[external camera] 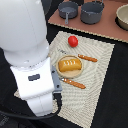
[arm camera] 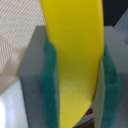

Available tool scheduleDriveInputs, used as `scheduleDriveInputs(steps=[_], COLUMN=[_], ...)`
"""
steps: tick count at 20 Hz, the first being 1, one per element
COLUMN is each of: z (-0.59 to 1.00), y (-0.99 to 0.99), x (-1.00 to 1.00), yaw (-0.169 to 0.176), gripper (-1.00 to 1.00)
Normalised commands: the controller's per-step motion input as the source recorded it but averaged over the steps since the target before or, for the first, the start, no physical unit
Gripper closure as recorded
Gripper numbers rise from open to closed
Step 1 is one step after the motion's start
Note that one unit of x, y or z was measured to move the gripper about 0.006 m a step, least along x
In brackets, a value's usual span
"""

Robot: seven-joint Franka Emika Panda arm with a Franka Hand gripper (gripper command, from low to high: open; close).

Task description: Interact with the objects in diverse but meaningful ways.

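Two green-padded fingers (arm camera: 50,85) of the hand (arm camera: 75,85) are closed on a smooth yellow banana (arm camera: 75,55), which stands between them in the wrist view; the exterior view hides it behind the bulky white arm (external camera: 27,55). Beyond, on the pale woven mat (external camera: 100,60) covering the desk, a golden-orange scored bread loaf (external camera: 69,65) sits on a round tan plate (external camera: 75,74) near the mat's middle, and a red round tomato (external camera: 73,41) lies toward the mat's far edge. The carrying step seems in hand; next comes choosing a free spot and lowering gently before release.
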Motion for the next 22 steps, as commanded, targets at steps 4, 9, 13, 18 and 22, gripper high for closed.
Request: scheduleDriveInputs(steps=[4,9,13,18,22], z=[0.0,0.0,0.0,-0.11,-0.24], y=[0.18,0.31,0.39,0.39,0.22], x=[-0.95,-0.95,-0.89,-0.89,-0.83], yaw=[0.0,0.0,0.0,0.0,0.0], gripper=[1.0,1.0,1.0,1.0,1.0])
